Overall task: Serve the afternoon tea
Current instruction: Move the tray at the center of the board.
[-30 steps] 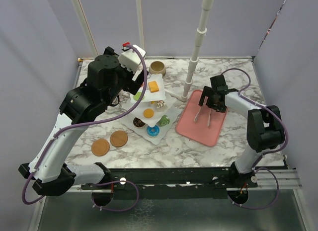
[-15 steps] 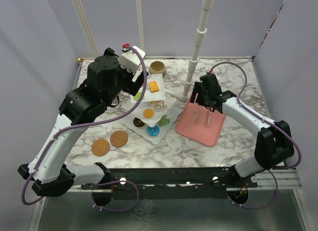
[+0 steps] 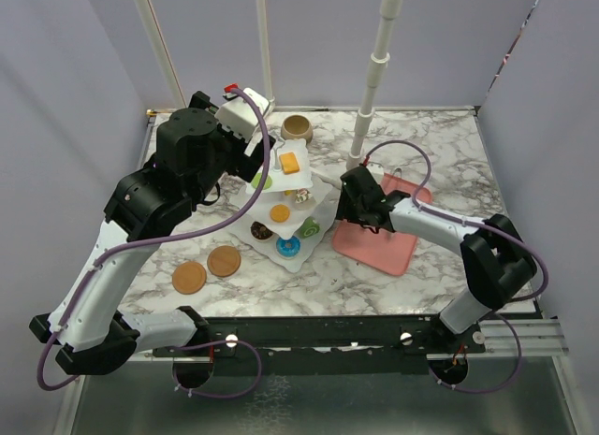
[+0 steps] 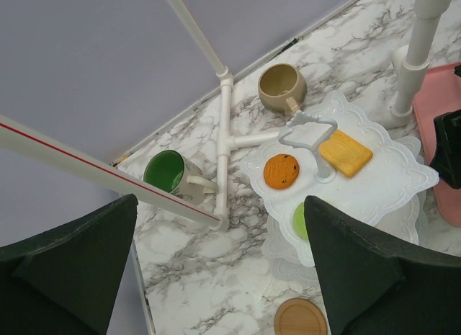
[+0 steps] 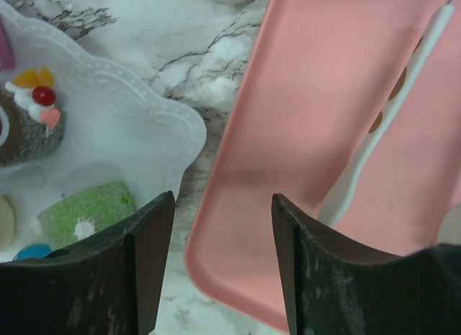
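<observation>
- Three-tier stand sits near the middle of the bench, pastries on its plates.
- Left end effector above it, spread wide.
- Right end effector spread, empty, over pink tray edge.

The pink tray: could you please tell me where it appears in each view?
Top external: pink tray right of centre, partly under the right arm.
Left wrist: tray at the right edge.
Right wrist: tray fills centre and right.
Shared landmark: white tiered stand, just left of it.
</observation>
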Available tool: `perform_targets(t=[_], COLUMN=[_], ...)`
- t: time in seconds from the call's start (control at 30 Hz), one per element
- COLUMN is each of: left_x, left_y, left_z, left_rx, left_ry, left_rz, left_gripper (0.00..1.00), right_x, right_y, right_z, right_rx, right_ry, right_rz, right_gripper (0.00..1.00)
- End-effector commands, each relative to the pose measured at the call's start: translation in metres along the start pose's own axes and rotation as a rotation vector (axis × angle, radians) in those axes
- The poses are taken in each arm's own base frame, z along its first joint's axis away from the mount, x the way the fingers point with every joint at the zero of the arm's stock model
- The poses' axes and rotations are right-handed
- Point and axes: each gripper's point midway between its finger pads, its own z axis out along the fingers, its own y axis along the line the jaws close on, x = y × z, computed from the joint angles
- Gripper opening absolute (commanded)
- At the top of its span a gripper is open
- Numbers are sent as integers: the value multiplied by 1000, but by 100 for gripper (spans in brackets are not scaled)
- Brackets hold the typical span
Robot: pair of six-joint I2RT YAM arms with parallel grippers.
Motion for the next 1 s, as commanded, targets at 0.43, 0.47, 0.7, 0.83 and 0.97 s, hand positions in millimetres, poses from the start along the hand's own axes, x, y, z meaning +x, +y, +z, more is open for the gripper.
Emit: perform_targets(t=[0.43, 0.47, 0.7, 0.83, 0.97], left_x=[5, 5, 3, 1, 1], left_y=[1, 1, 2, 0, 0], left_z=[-5, -4, -6, -6, -7], left_rx=[6, 7, 5, 19, 18], left_ry=[10, 10, 3, -4, -2], left_rz=[11, 11, 6, -2, 2], left_gripper=[99, 99, 99, 99, 99], right_x=[-2, -1, 6, 8, 6], right_y=[-5, -6, -9, -9, -18], right_z=[42, 43, 52, 59, 58], right_rx=[94, 97, 112, 124, 145], right_ry=[-50, -49, -30, -16, -16], right_rz=[29, 28, 11, -6, -5], right_gripper=[44, 44, 42, 37, 21])
